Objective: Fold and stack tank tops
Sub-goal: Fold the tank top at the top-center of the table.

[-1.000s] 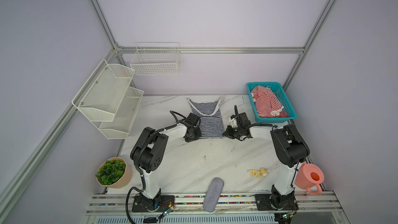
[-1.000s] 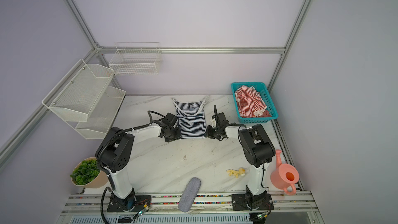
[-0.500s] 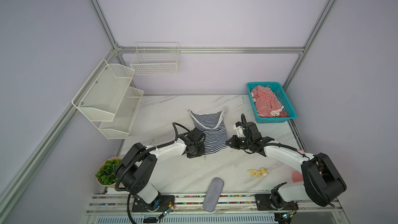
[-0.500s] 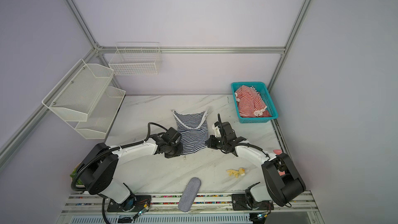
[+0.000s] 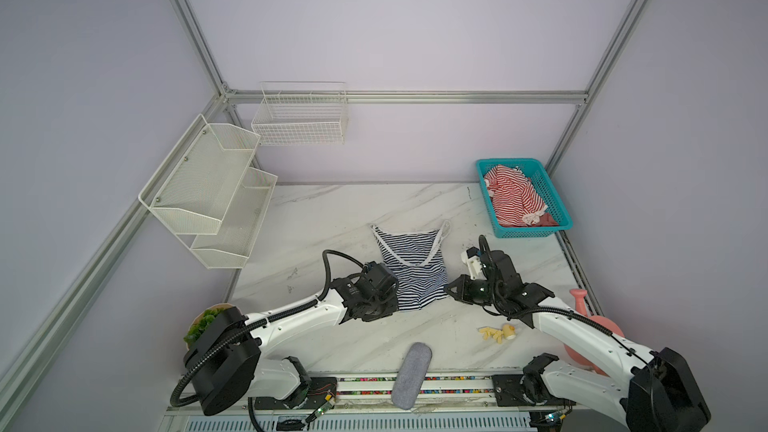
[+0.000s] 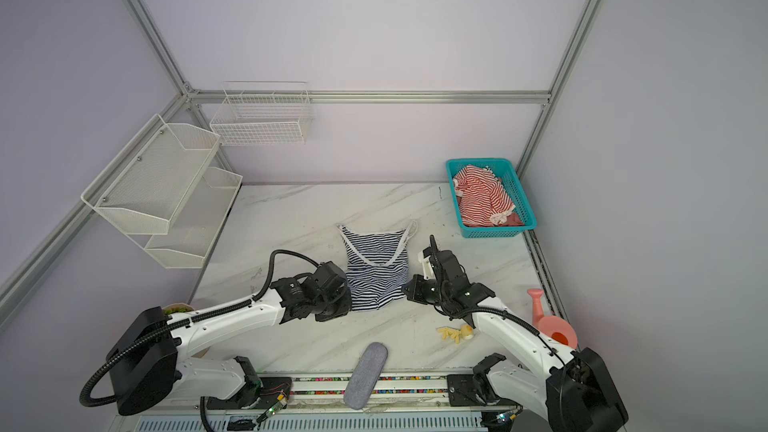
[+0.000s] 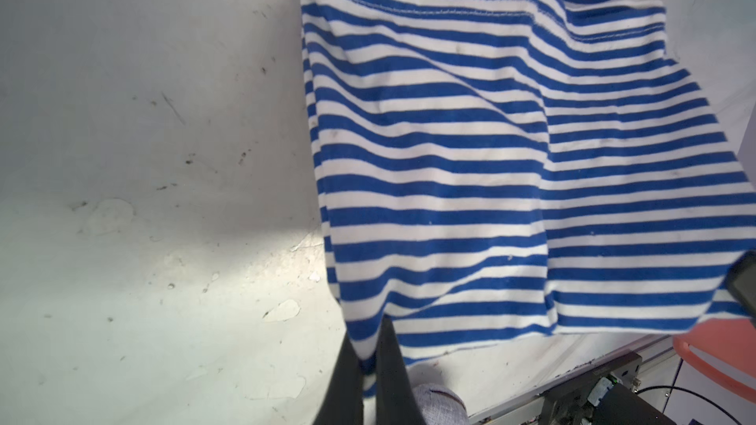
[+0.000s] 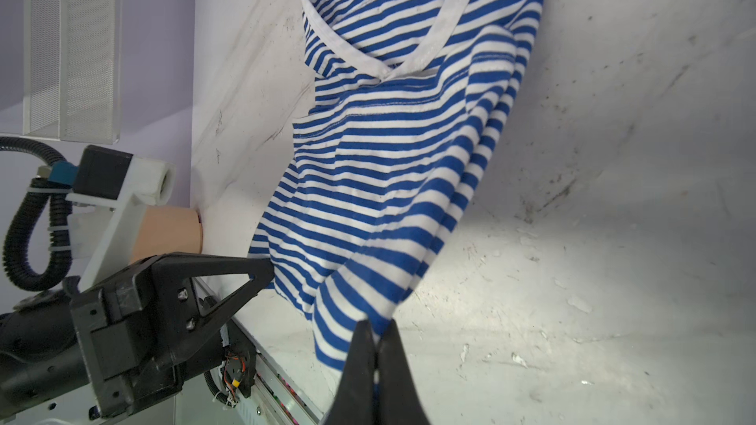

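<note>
A: On the marble table, near its middle, the navy-and-white tank top?
B: Yes. Straps toward the back wall, flat on the marble; near edge lifted at its corners, rumpled and sagging between the two arms.
A: Left gripper?
B: Pinched tight on the left corner of that edge. From the left wrist: black fingers pressed together, striped cloth caught between.
A: Right gripper?
B: Likewise clamped, on the right corner. From the right wrist: fingertips closed on a fold of stripes, cloth draping away from them.
A: And the red-and-white tank top?
B: Bunched inside the teal basket, at the table's far right corner, well apart from both arms.
A: Anything else about?
B: Grey felt case at the front edge, overhanging the rail; small yellow toy on the marble just beside the right arm; pink watering can at the right side, partly hidden behind that arm; potted plant off the left front corner, behind the left arm's base.
</note>
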You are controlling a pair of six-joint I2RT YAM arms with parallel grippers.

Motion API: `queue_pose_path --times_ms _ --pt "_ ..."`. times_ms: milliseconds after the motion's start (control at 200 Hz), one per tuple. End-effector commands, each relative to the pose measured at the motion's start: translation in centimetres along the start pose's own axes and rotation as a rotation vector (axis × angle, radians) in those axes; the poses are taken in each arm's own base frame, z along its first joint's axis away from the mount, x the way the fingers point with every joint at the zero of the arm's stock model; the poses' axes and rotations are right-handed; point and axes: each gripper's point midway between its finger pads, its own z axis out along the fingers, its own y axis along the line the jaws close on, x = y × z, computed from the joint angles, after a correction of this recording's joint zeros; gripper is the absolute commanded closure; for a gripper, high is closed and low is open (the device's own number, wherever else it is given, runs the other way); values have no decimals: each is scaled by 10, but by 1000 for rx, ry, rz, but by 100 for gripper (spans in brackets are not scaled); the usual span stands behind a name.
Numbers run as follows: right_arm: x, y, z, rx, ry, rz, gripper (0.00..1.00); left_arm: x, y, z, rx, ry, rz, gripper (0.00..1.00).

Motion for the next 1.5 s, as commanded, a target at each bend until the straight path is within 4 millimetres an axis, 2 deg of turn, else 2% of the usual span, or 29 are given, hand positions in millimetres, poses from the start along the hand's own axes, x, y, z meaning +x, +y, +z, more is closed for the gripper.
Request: queue_pose_path --times_ms 0,275,290,320,490,645,685,850,935,1015,1165,1495 --pt "-13 7 1 18 -17 -11 100 -21 -9 -20 -32 -75 4 100" --pt "-38 21 14 21 -18 -55 100 -48 -33 -33 -41 -95 52 100" --pt "-39 22 15 19 -19 -57 100 -47 -30 -25 -67 -79 57 100" --pt "-41 24 15 18 -24 -60 100 -50 -32 -25 -72 -76 62 100" --pt "-58 32 22 19 -43 -79 100 -65 -41 -31 -50 -79 67 98" --pt "-68 35 28 28 -51 -99 100 -81 -36 -39 -42 -101 27 91" --pt "-69 30 36 45 -37 -92 100 -86 -34 -41 -38 -110 16 89" --pt "-81 33 41 48 -56 -96 100 -102 -40 -45 -6 -132 11 87" --pt "-87 34 43 50 -67 -96 100 -110 -44 -44 -4 -135 18 90" --pt "-94 36 43 48 -81 -97 100 -118 -45 -42 -3 -134 14 100" --pt "-107 40 45 43 -100 -103 100 -132 -50 -39 2 -134 20 100" --pt "-133 29 56 54 -102 -107 100 -168 -50 -33 6 -146 27 100"
